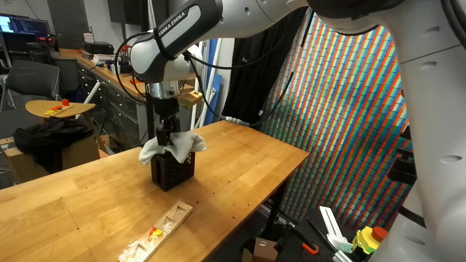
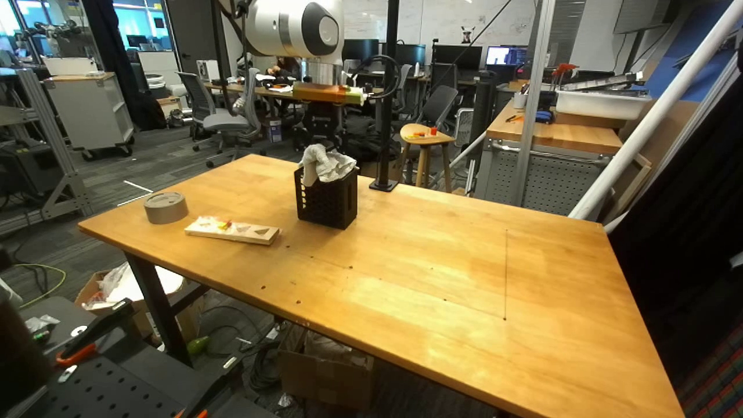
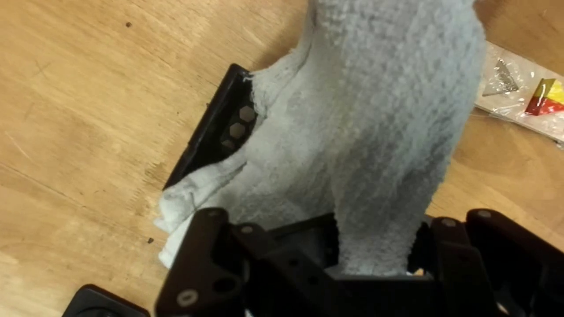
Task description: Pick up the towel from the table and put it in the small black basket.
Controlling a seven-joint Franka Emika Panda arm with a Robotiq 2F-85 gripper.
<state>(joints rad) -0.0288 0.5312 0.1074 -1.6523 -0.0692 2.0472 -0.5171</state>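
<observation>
Claw (image 1: 163, 141): clamped on the towel (image 3: 361, 132).
Towel: draped across the mouth of the black mesh basket (image 1: 177, 173), ends hanging outside.
Overhang: we should centre it, push the folds well down inside, then release.

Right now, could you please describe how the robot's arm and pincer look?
The arm is white and rounded, with black trim, black cables and "EMIKA" lettering. Next come a silvery collar, an orange-and-yellow block and a black pincer with jointed links.
</observation>
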